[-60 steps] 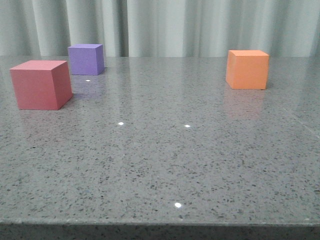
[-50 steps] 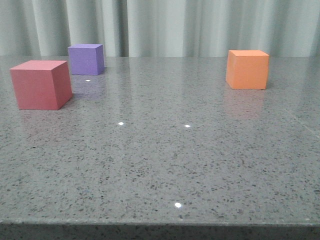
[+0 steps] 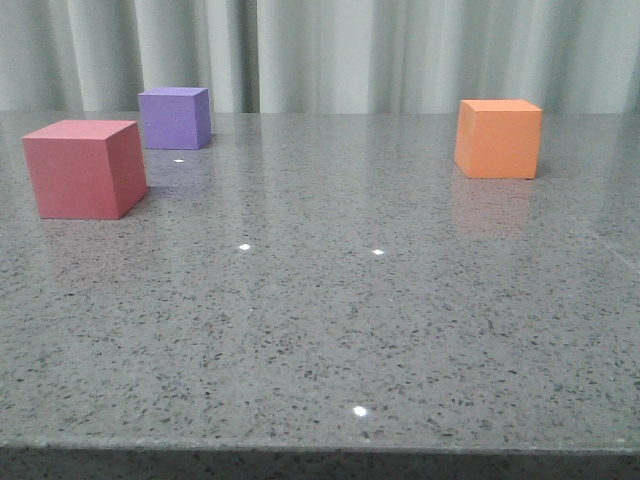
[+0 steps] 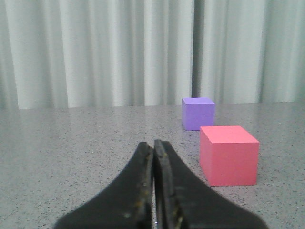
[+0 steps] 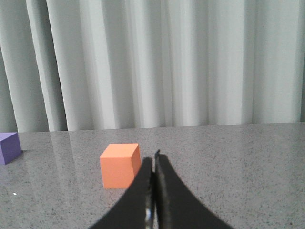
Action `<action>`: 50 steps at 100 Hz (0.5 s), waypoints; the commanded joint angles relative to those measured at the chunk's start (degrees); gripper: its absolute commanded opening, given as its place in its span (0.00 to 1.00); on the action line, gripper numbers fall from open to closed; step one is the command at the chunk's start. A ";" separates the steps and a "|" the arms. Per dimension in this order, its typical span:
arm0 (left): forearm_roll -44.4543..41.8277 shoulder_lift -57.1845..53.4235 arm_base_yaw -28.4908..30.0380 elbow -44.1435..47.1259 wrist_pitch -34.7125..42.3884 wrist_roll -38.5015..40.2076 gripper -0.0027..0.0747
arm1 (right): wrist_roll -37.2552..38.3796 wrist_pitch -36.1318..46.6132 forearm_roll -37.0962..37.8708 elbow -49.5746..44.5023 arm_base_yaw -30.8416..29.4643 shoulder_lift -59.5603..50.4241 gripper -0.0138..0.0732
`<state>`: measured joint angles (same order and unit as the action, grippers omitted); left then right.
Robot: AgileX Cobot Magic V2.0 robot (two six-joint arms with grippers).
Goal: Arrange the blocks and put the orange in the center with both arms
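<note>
Three cubes stand on the grey speckled table (image 3: 320,320). The pinkish-red block (image 3: 85,168) is at the left, the purple block (image 3: 175,117) behind it. The orange (image 3: 498,138) stands alone at the right. Neither gripper shows in the front view. In the left wrist view my left gripper (image 4: 153,145) is shut and empty, with the pinkish-red block (image 4: 228,155) and purple block (image 4: 198,113) ahead of it to one side. In the right wrist view my right gripper (image 5: 153,160) is shut and empty, the orange (image 5: 120,165) just beyond its fingertips and slightly aside.
A pale pleated curtain (image 3: 320,50) hangs behind the table's far edge. The table's front edge (image 3: 320,448) runs along the bottom of the front view. A wide stretch of bare table lies between the left pair of cubes and the orange.
The whole front view has shifted a few pixels to the right; the cubes keep their places relative to one another.
</note>
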<state>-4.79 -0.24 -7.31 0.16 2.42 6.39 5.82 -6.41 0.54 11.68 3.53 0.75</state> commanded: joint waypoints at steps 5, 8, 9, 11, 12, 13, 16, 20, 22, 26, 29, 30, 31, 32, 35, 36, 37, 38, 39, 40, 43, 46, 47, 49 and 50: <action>0.30 -1.99 0.00 2.36 4.63 0.05 0.01 | -0.38 -6.46 0.03 12.04 -0.36 7.72 0.08; 0.30 -1.99 0.00 2.36 4.63 0.05 0.01 | -0.38 -8.48 0.03 14.24 -0.36 10.26 0.08; 0.30 -1.99 0.00 2.36 4.63 0.05 0.01 | -0.38 -9.60 0.03 14.80 -0.36 10.79 0.08; 0.30 -1.99 0.00 2.36 4.63 0.05 0.01 | -0.38 -10.77 0.03 16.49 -0.36 12.40 0.08; 0.30 -1.99 0.00 2.36 4.63 0.05 0.01 | -0.38 -11.91 0.03 17.63 -0.36 12.94 0.08; 0.30 -1.99 0.00 2.36 4.63 0.05 0.01 | -0.38 -12.48 0.03 18.21 -0.36 14.07 0.08; 0.30 -1.99 0.00 2.36 4.63 0.05 0.01 | -0.38 -15.50 0.03 20.53 -0.36 16.37 0.08; 0.30 -1.99 0.00 2.36 4.63 0.05 0.01 | -0.38 -18.47 0.03 23.99 -0.36 19.81 0.08; 0.30 -1.99 0.00 2.36 4.63 0.05 0.01 | -0.38 -19.63 0.03 25.66 -0.36 21.57 0.08; 0.30 -1.99 0.00 2.36 4.63 0.05 0.01 | -0.38 -23.30 0.03 28.87 -0.36 24.41 0.08; 0.30 -1.99 0.00 2.36 4.63 0.05 0.01 | -0.38 -25.14 0.03 30.82 -0.36 27.16 0.08; 0.30 -1.99 0.00 2.36 4.63 0.05 0.01 | -0.38 -25.91 0.03 31.29 -0.36 27.69 0.08; 0.30 -1.99 0.00 2.36 4.63 0.05 0.01 | -0.38 -26.28 0.03 32.20 -0.36 28.21 0.08; 0.30 -1.99 0.00 2.36 4.63 0.05 0.01 | -0.38 -26.64 -0.03 32.63 -0.36 29.25 0.08; 0.30 -1.99 0.00 2.36 4.63 0.05 0.01 | -0.38 -28.35 -0.17 34.68 -0.36 31.20 0.08; 0.30 -1.99 0.00 2.36 4.63 0.05 0.01 | -0.38 -28.66 -0.17 35.05 -0.36 32.08 0.08; 0.30 -1.99 0.00 2.36 4.63 0.05 0.01 | -0.38 -29.25 -0.54 35.41 -0.36 32.51 0.08; 0.30 -1.99 0.00 2.36 4.63 0.05 0.01 | -0.38 -29.52 -0.54 36.09 -0.36 32.93 0.08; 0.30 -1.99 0.00 2.36 4.63 0.05 0.01 | -0.38 -29.77 -0.54 36.40 -0.36 33.77 0.08; 0.30 -1.99 0.00 2.36 4.63 0.05 0.01 | -0.38 -30.20 -0.54 36.98 -0.36 34.18 0.08; 0.30 -1.99 0.00 2.36 4.63 0.05 0.01 | -0.38 -30.62 -0.54 37.94 -0.36 36.08 0.08; 0.30 -1.99 0.00 2.36 4.63 0.05 0.01 | -0.38 -30.53 -0.54 38.66 -0.36 37.42 0.08; 0.30 -1.99 0.00 2.36 4.63 0.05 0.01 | -0.38 -30.52 -0.54 38.97 -0.36 37.74 0.08; 0.30 -1.99 0.00 2.36 4.63 0.05 0.01 | -0.38 -30.40 -0.54 39.29 -0.36 38.67 0.08; 0.30 -1.99 0.00 2.36 4.63 0.05 0.01 | -0.38 -30.39 -0.54 39.37 -0.36 39.26 0.08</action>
<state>-4.79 -0.24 -7.31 0.16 2.42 6.39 5.82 -38.99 0.44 47.09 3.53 35.46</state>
